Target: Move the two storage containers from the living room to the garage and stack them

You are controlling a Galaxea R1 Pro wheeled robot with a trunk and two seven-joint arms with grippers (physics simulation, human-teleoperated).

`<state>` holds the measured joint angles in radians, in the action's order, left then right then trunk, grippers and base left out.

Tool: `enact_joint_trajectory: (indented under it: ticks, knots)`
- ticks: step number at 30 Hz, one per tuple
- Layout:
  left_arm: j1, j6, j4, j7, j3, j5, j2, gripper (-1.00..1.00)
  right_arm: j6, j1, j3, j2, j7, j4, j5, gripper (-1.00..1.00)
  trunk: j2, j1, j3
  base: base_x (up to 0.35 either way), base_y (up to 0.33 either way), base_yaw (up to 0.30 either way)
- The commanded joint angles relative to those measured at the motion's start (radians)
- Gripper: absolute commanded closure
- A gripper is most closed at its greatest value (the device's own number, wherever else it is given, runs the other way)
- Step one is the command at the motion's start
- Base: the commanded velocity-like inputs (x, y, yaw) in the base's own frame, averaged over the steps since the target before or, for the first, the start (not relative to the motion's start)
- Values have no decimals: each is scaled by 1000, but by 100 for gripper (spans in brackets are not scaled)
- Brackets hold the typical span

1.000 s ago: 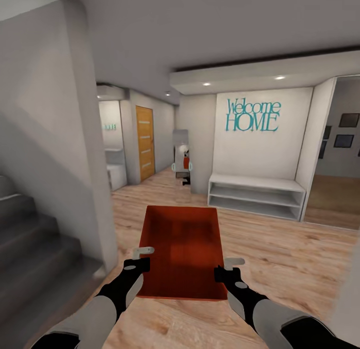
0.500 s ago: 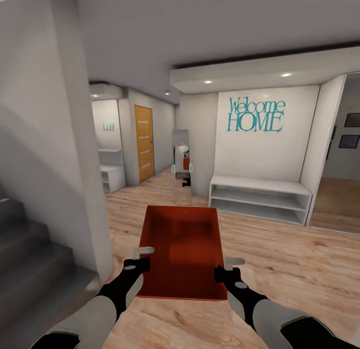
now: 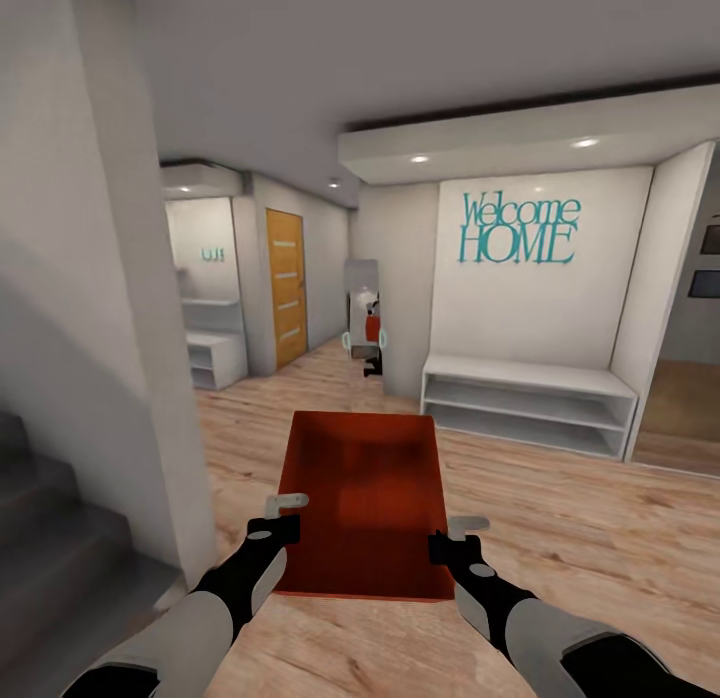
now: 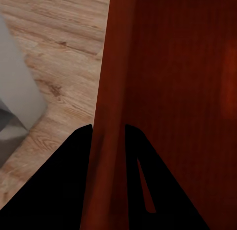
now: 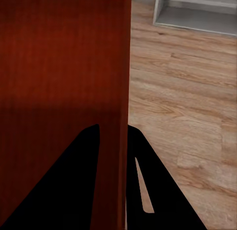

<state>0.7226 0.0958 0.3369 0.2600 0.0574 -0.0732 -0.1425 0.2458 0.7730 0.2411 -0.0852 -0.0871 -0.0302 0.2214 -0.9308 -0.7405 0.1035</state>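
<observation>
While each gripper's jaws pinch a side wall of the storage container (image 3: 365,498), carry it level; steer clear of the staircase (image 3: 60,538).

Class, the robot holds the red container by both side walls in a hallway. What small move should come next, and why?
Probably keep rolling forward with both grips unchanged. The left gripper and right gripper each pinch a side wall of the container, which rides level above the wood floor; no garage concrete shows, so setting it down would be premature.
</observation>
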Motion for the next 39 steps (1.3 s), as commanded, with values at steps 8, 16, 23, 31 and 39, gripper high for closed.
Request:
enact_joint_trajectory:
  ticks: [8, 16, 23, 31, 39]
  knots:
    - [1, 7, 4, 12, -67, 3, 41, 100, 3, 0, -29, 2, -6, 0, 7, 100, -1, -1, 2, 322, 0, 0]
    - [1, 7, 4, 12, -67, 3, 41, 100, 3, 0, -29, 3, -6, 0, 7, 100, -1, -1, 2, 322, 0, 0]
    - [1, 7, 4, 12, -67, 3, 41, 100, 3, 0, -29, 4, -6, 0, 7, 100, -1, -1, 2, 322, 0, 0]
    - [1, 7, 4, 12, -67, 3, 41, 100, 2, 1, -29, 4, -6, 0, 7, 100, -1, -1, 2, 322, 0, 0]
    - [1, 7, 4, 12, -67, 3, 41, 100, 3, 1, -29, 4, -6, 0, 7, 100, -1, -1, 2, 322, 0, 0]
